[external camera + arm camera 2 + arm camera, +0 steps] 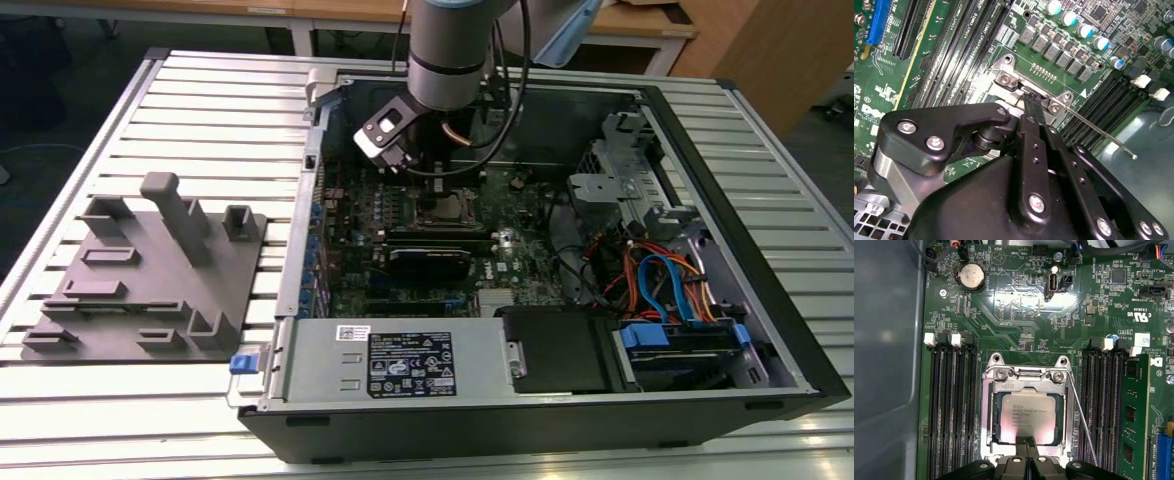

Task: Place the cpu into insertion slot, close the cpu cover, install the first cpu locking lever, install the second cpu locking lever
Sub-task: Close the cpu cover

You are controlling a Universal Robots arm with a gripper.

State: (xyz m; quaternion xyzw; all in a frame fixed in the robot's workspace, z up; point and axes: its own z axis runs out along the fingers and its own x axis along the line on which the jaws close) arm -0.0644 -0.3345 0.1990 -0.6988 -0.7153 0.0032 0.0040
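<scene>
Cpu (1024, 416) under cpu cover (1019, 386), gripper (1026, 440) at edge

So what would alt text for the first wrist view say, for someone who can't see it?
A small square silver-grey chip sits in the silvery-rimmed square socket of a green circuit board, long black slots on either side. The black gripper, fingers together, points at the chip's edge.
</scene>
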